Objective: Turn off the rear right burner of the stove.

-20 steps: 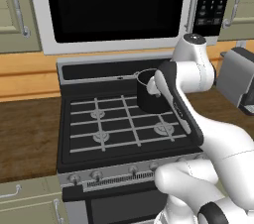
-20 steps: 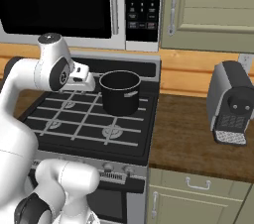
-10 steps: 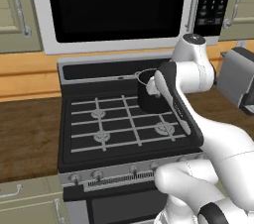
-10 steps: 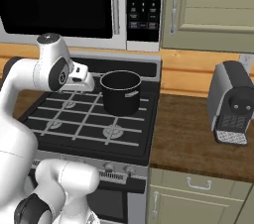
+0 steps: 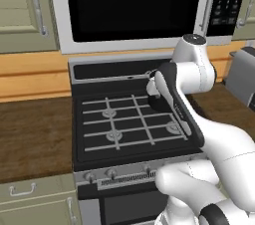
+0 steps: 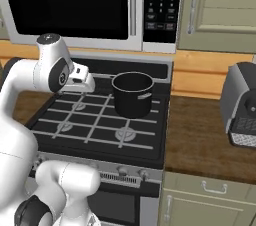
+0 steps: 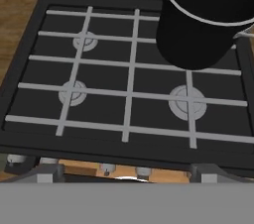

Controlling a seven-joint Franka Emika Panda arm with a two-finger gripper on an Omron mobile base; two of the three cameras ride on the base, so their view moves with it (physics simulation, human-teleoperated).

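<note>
The stove [image 5: 124,119] is a wide black gas range with grid grates [image 7: 129,69]. A black pot [image 6: 132,94] stands on its rear right burner and hides the burner head; the same pot [image 7: 208,20] sits at the hand view's top right. Small knobs [image 7: 105,168] line the silver front strip [image 6: 120,172]. My gripper [image 7: 126,173] hovers above the stove's front part, open, its tips wide apart with nothing between them. In the right base view my white hand [image 6: 81,77] hangs left of the pot, apart from it.
A large microwave [image 5: 134,5] hangs above the stove. A grey coffee machine [image 6: 242,105] stands on the wooden counter [image 6: 200,140] to the right. More wooden counter [image 5: 35,134] lies left of the stove. Cabinet doors [image 6: 220,5] are above.
The hand has moved slightly left over the stove. The pot and the knobs have not moved.
</note>
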